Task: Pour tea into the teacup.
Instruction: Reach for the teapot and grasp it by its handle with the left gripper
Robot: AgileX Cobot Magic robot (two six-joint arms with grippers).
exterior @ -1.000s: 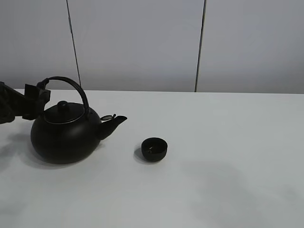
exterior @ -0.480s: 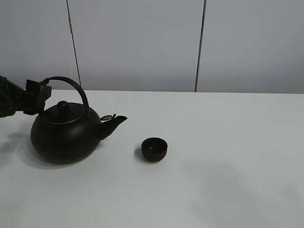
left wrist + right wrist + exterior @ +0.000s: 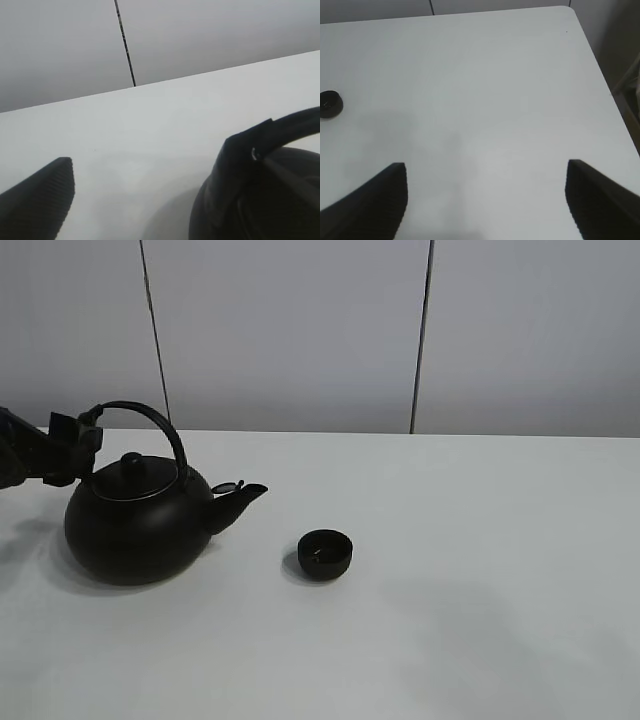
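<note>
A big black kettle [image 3: 135, 530] with an arched handle [image 3: 150, 415] stands on the white table [image 3: 480, 540] at the left, spout pointing right. To the right of the spout sits the small black teacup [image 3: 326, 553], also far off in the right wrist view [image 3: 330, 104]. My left gripper [image 3: 72, 445] hovers at the handle's left end, open; in its wrist view [image 3: 147, 162] one finger lies against the handle [image 3: 290, 127] and nothing is clamped. My right gripper [image 3: 486, 170] is open over bare table. No tea is visible; the cup's inside is too dark to read.
A grey panelled wall [image 3: 300, 330] rises behind the table. The table's right edge and corner [image 3: 580, 20] show in the right wrist view, with something dark beyond it [image 3: 632, 95].
My left gripper has barely moved beside the kettle's handle. Kettle and teacup have not moved.
</note>
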